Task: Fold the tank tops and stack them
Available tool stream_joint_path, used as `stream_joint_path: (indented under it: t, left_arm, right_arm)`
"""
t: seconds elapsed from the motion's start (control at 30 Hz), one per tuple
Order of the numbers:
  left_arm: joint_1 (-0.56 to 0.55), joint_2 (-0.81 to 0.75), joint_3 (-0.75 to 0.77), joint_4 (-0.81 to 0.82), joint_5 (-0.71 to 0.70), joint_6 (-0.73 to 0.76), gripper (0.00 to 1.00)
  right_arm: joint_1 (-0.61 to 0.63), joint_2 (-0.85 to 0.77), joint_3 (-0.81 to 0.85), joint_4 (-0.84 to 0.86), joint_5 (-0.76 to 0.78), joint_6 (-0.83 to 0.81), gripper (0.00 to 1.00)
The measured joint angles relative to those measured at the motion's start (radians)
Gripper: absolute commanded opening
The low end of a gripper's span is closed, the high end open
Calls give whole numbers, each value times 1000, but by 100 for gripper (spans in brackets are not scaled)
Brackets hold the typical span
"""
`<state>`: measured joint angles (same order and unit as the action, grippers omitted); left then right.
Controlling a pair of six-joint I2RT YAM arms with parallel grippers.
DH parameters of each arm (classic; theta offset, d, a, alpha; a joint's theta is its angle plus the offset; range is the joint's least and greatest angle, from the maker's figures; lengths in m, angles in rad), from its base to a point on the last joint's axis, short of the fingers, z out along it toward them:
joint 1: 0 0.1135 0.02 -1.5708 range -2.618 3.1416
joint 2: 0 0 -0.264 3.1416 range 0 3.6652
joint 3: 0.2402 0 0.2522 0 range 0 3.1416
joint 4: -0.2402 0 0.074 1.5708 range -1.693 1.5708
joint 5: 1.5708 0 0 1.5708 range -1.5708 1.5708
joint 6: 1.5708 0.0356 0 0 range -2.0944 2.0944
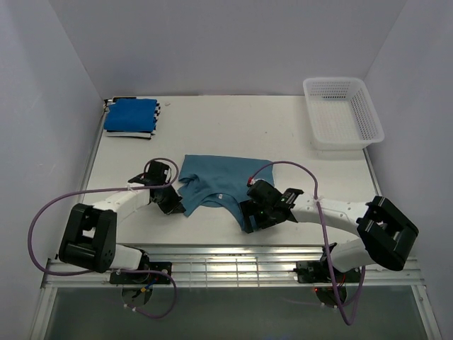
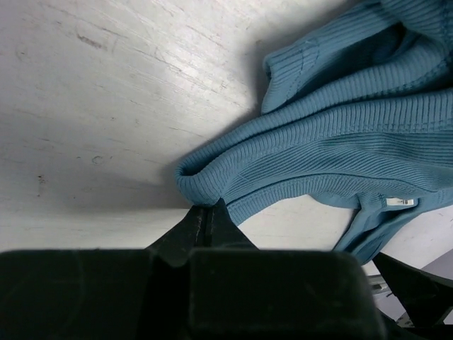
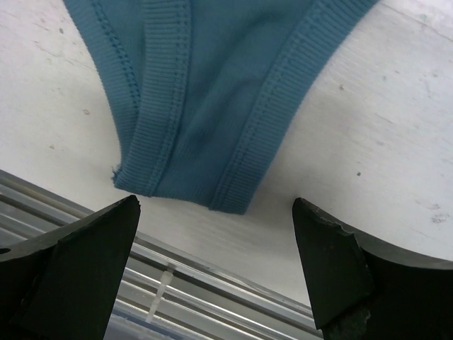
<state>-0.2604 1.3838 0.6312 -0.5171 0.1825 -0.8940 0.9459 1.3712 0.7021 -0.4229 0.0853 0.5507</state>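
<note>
The muted teal tank top (image 1: pixel 223 180) lies spread and crumpled on the table's middle, its straps toward the near edge. My left gripper (image 1: pixel 175 207) is at the left strap; in the left wrist view its jaws are shut, the tips (image 2: pixel 205 210) pinching the rolled end of that ribbed strap (image 2: pixel 205 180). My right gripper (image 3: pixel 216 205) stands open, one finger on each side of the right strap's end (image 3: pixel 184 170), not touching it. The royal blue tank top (image 1: pixel 131 113) lies folded on the striped one (image 1: pixel 154 120) at the far left corner.
A white mesh basket (image 1: pixel 342 112) stands at the far right. The metal rail (image 1: pixel 233 258) of the table's near edge runs just on the near side of both grippers and shows under the right fingers (image 3: pixel 212 297). White walls close in the table's sides and back.
</note>
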Motion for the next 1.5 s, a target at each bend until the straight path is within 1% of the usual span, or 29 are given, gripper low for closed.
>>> stream_joint_path:
  t: [0.1, 0.13, 0.2, 0.23, 0.27, 0.3, 0.33, 0.4, 0.43, 0.57, 0.67, 0.77, 0.9, 1.07, 1.17, 1.33, 1.43, 1.5]
  left_arm:
    - [-13, -26, -9, 2, -21, 5, 0]
    - [-17, -44, -14, 2, -26, 6, 0]
    - [-23, -92, -23, 1, -36, 6, 0]
    - [-26, -119, -24, 1, -40, 6, 0]
    - [-28, -146, -24, 2, -41, 6, 0]
    - [-31, -175, -24, 3, -42, 5, 0]
    - [-33, -200, -24, 3, -42, 5, 0]
    - [-37, -244, -24, 6, -40, 4, 0]
    - [-39, -261, -24, 6, -40, 3, 0]
    - [-43, -316, -20, -2, -35, 2, 0]
    - [-43, -353, 35, -30, -33, 2, 0]
    - [-44, -390, 144, -42, -37, 6, 0]
    - [-45, -427, 335, -45, -57, 21, 0]
    - [-45, -422, 504, -38, -102, 45, 0]
    - [-45, -339, 613, -43, -134, 67, 0]
    - [-45, -98, 795, -29, -201, 135, 0]
    - [-43, 74, 942, -11, -221, 191, 0]
    - [-35, 192, 1070, 16, -220, 232, 0]
  right_arm:
    - [23, 32, 24, 11, 15, 3, 97]
    - [29, 42, 33, 13, 19, 5, 100]
    - [37, 62, 50, 14, 29, 11, 91]
    - [39, 72, 58, 15, 36, 13, 80]
    - [40, 81, 64, 15, 43, 14, 72]
    - [43, 90, 68, 19, 50, 18, 58]
    - [43, 96, 71, 19, 58, 18, 36]
    - [45, 103, 72, 21, 73, 29, 19]
    - [45, 103, 72, 19, 82, 36, 8]
    - [45, 79, 85, -15, 125, 38, 8]
    - [45, 6, 125, -70, 149, 19, 8]
    - [45, -106, 212, -104, 155, -23, 8]
    - [45, -221, 369, -115, 156, -87, 8]
    - [21, -246, 533, -146, 155, -180, 8]
    - [-57, -209, 616, -169, 117, -242, 8]
    - [-275, -27, 829, -182, -3, -388, 8]
    - [-368, 126, 1023, -208, -81, -487, 8]
    - [-414, 231, 1190, -238, -117, -539, 8]
